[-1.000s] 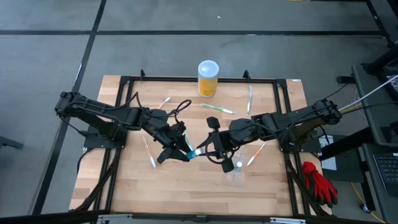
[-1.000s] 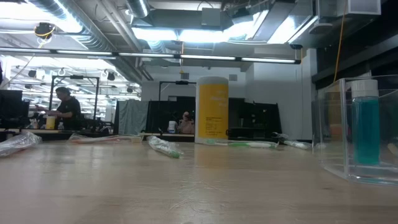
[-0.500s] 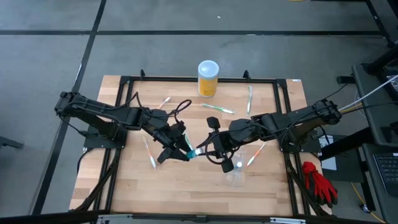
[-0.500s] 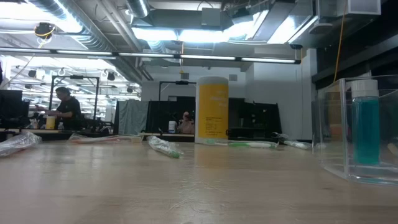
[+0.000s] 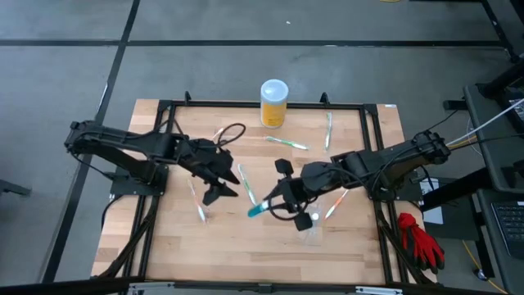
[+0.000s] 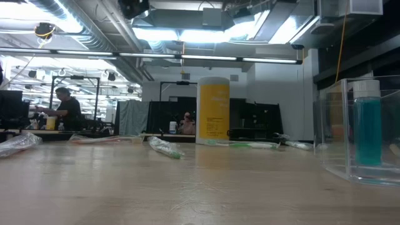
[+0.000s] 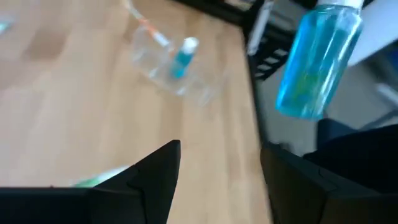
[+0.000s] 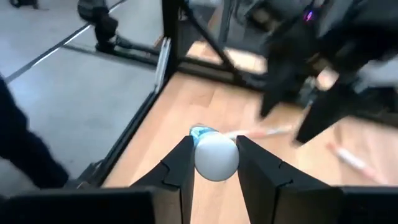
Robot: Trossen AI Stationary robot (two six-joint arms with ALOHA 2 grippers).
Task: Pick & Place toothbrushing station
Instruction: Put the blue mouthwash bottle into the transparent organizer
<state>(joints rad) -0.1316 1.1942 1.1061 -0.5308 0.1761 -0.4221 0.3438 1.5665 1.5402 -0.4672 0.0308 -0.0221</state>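
Your right gripper (image 5: 264, 205) holds the teal-blue tube (image 5: 256, 210) above mid-table, fingers (image 8: 180, 163) clenched on its white cap (image 8: 216, 157). Your left gripper (image 5: 221, 191) sits just beside it, fingers (image 7: 152, 171) spread, holding nothing. Clear cup (image 5: 309, 232) stands near the right gripper; toothbrushes (image 5: 288, 143) lie scattered on the table (image 5: 246, 254).
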